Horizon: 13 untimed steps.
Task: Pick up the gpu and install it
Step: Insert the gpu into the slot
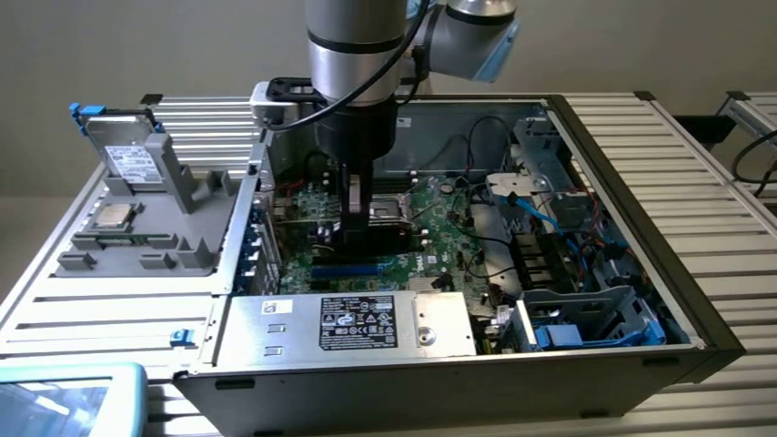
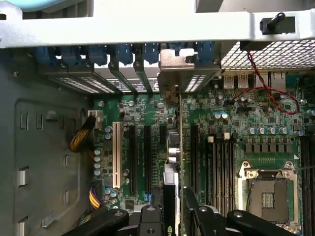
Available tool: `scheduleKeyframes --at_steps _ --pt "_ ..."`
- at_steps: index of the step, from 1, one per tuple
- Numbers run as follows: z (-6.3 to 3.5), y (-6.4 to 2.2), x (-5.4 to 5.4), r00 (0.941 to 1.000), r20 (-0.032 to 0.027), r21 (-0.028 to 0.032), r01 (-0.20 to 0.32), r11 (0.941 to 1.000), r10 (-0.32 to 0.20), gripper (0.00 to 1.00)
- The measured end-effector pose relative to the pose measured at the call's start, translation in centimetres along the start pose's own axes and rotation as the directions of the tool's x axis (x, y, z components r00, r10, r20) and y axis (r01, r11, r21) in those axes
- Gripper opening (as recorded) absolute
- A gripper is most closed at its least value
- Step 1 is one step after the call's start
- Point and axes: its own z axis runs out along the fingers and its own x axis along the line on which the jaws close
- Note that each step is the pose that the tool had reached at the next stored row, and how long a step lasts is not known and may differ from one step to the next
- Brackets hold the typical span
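- While the gripper fingers clamp it, the gpu stands edge-on over the motherboard.
- Its silver bracket end points to the exterior view's left.

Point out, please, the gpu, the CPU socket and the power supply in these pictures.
gpu (image 2: 173, 61): wrist view, on its silver end bracket.
CPU socket (image 2: 268, 199): wrist view, on its open middle.
power supply (image 1: 364, 323): exterior view, on its black label.
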Motion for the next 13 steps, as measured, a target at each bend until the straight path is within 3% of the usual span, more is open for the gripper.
scheduleKeyframes --at_steps 3,13 --pt "1.38 0.41 -0.1 1.0 -0.0022 -0.0001 0.0 1.0 0.0 0.28" --pt "2.06 -0.02 -0.6 0.9999 -0.0019 -0.0015 -0.012 0.9999 0.012 0.28"
